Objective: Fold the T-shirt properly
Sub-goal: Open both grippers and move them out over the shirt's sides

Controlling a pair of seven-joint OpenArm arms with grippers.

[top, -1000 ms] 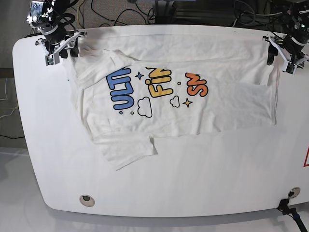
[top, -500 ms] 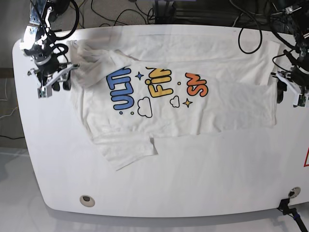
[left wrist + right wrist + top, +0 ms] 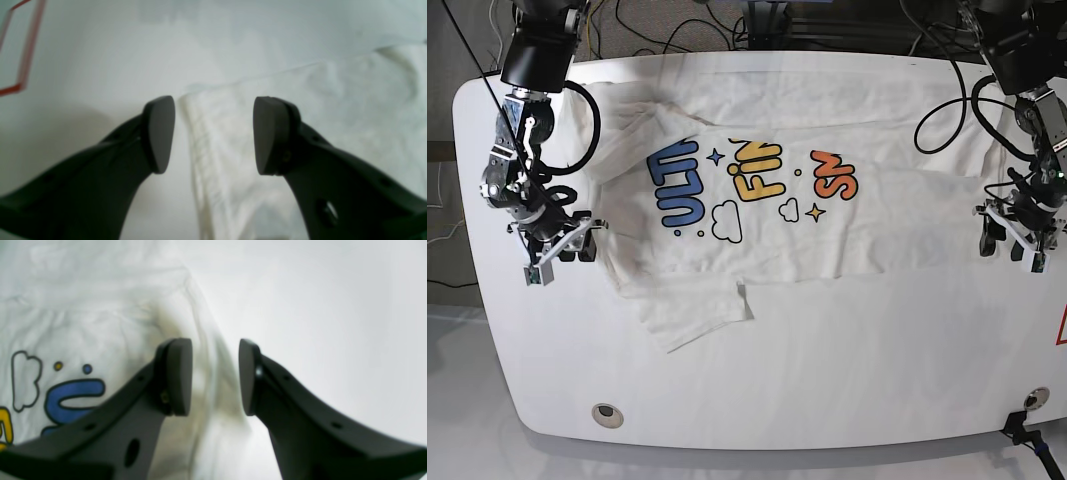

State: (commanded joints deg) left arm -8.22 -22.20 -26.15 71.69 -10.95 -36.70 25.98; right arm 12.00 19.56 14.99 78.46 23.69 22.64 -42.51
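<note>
So, going L to R in the base view: the right gripper [image 3: 557, 258] sits low by the T-shirt [image 3: 827, 160] edge, jaws apart, nothing held. In its wrist view the shirt's edge runs between the pads [image 3: 180, 376]. The shirt lies spread on the white table [image 3: 827, 380], print up, w/ one sleeve [image 3: 692, 315] sticking out at the front. The left gripper [image 3: 1012, 243] is at the other edge, also apart and empty, cloth corner between its jaws. Risk, I think: a pinch may catch just one layer, or miss the thin edge, so the fold drags crooked.
</note>
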